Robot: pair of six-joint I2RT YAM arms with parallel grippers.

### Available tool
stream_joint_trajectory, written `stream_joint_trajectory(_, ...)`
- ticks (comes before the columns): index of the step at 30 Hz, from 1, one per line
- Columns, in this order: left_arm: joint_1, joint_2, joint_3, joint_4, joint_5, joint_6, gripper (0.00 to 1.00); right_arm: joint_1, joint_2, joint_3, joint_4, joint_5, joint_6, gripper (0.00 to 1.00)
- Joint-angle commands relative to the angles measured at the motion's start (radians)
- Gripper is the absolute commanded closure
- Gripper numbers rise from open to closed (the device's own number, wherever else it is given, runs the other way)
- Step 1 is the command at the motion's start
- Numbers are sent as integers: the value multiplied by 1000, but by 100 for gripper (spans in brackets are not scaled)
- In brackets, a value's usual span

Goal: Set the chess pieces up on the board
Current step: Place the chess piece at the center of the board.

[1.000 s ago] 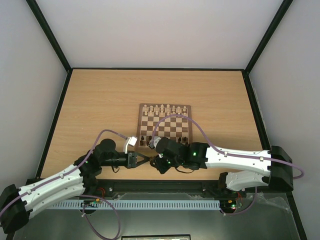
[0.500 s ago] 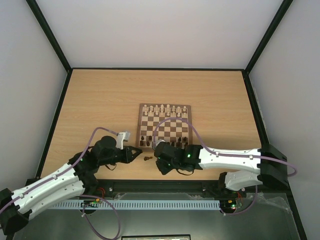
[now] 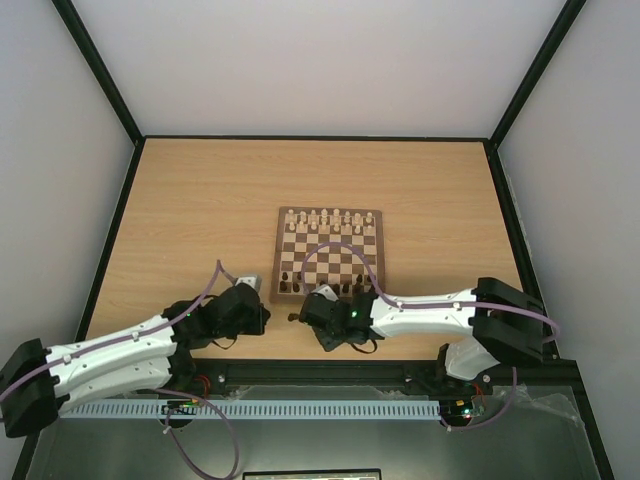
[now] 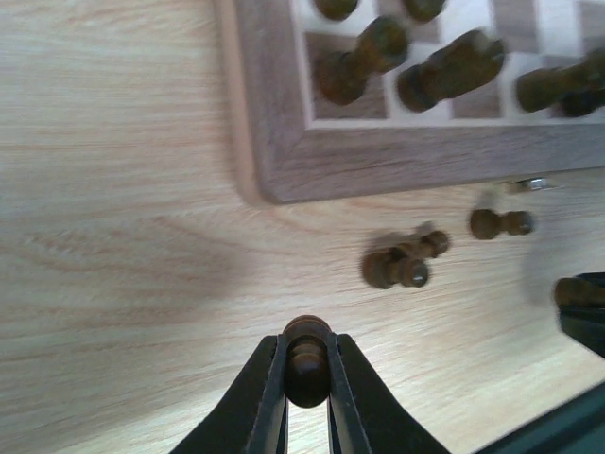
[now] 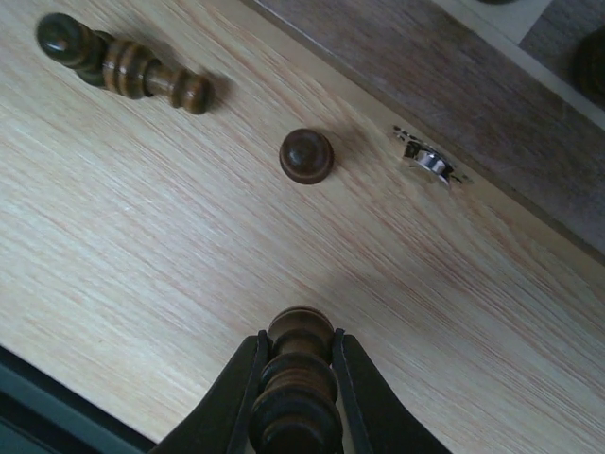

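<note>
Nearest the bases, both arms are stretched low over the table [image 3: 200,200], their wrists turned toward each other just short of the near edge of the board [image 3: 330,232]. The left gripper [image 4: 307,352] is closed narrowly on a small dark piece [image 4: 307,374], which is pinched between the two black fingers [image 4: 267,383] with its rounded top showing above the tips. Whether this piece touches the tabletop cannot be told. The right gripper [image 5: 299,355] is likewise clamped on a ringed dark piece [image 5: 298,378], held lengthwise between the fingers over bare wood. Just beyond the two grippers, loose chess pieces are seen on the table, off the board. A toppled pair [image 5: 123,61] lies on its side, touching or overlapping. A single round-headed piece [image 5: 306,156] rests apart from it, near the board's brown border. A small metal clasp [image 5: 430,163] is fixed to that border's outer edge. Farther on, the board lies square on the table, and standing dark pieces [image 4: 449,71] are already placed on its nearest rows, around the near left corner in the left wrist view. The middle squares are crossed only by the right arm's cable. Along the far side, a row of pale pieces [image 3: 330,218] is lined up.
</note>
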Motion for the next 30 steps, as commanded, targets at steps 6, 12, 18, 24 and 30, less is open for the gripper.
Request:
stream_joint_trajectory(6,-124,206,65,-102,-209,-127,93,2,61,-24,18,1,4,89)
stream_joint_trajectory(12,-162,308,93,-128,-244,-153,90,1,91,-23,51,-22,-5,89)
stream_joint_trajectory(18,-163,361,120,-133,-248,-136,82,-1,87,-25,58,-33,-10,86)
stream_joint_trajectory(24,-168,368,132,-126,-246,-130,66,-1,79,-28,56,-41,-12,77)
stream_joint_trajectory(30,-174,327,135,-140,-254,-135,59,-1,49,-24,43,-47,-10,66)
